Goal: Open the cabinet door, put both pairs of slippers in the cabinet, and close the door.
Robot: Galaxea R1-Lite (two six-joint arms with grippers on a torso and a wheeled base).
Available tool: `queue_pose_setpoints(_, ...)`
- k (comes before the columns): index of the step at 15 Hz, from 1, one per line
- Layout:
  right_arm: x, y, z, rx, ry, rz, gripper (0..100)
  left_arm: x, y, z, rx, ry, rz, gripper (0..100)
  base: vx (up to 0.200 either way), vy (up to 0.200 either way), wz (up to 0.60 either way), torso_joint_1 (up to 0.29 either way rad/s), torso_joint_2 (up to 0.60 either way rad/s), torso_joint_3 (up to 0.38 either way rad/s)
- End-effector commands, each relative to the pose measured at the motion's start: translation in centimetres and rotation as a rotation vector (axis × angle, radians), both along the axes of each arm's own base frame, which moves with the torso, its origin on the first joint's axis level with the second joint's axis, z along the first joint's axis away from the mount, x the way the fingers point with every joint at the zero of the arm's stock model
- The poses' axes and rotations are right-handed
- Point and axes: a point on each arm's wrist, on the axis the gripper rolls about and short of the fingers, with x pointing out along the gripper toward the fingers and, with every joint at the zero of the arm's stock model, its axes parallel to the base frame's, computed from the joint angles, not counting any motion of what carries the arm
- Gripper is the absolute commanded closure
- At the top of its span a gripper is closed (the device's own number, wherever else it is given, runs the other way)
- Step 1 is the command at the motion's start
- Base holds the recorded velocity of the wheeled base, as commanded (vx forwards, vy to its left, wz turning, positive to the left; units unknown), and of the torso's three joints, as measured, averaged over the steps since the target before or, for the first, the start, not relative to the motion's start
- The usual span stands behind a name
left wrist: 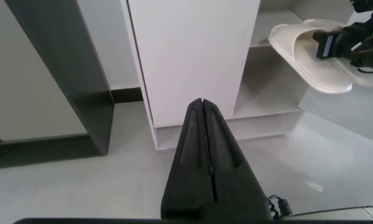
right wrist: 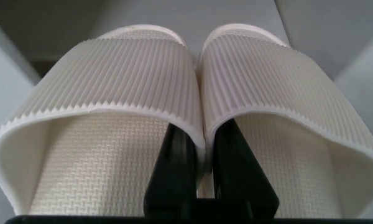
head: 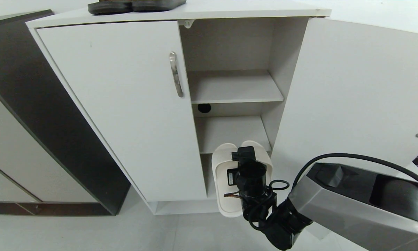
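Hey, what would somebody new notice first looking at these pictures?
The pair of cream ribbed rubber slippers, pinched together by the right gripper, hangs before the open right half of the white wooden cabinet, near its lower shelves. A second, dark pair of slippers sits on the cabinet's top, above the shut left door.

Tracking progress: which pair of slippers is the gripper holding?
The white pair, held by the right gripper; the dark pair lies on the cabinet top.

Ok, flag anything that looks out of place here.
The dark slippers sit on the cabinet top, not inside. The white slippers hang in the right gripper before the open side. Nothing looks spilled or damaged.
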Motion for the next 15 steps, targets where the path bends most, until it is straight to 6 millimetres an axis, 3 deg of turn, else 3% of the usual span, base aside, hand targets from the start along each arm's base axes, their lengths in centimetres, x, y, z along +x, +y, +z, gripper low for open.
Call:
queue_pose_setpoints(1, 0.05, -0.03, -0.06, -0.002, 0.001, -0.002, 100, 0.01, 0.0, 0.0, 0.0, 0.002, 0.0, 100, 0.2, 0.0, 0.0, 0.007, 0.0, 0.002)
queue_pose_setpoints(11, -0.21, 0.41, -0.04, 0.001, -0.002, 0.015, 100, 0.0, 0.0, 0.01, -0.001, -0.001, 0.0, 100, 0.2, 0.0, 0.0, 0.002, 0.0, -0.001)
queue_pose_setpoints(15, -0.05, 0.46, -0.42, -0.007, 0.011, 0.047, 100, 0.01, 0.0, 0.02, -0.001, 0.0, 0.0, 100, 0.0, 0.0, 0.0, 0.0, 0.0, 0.0)
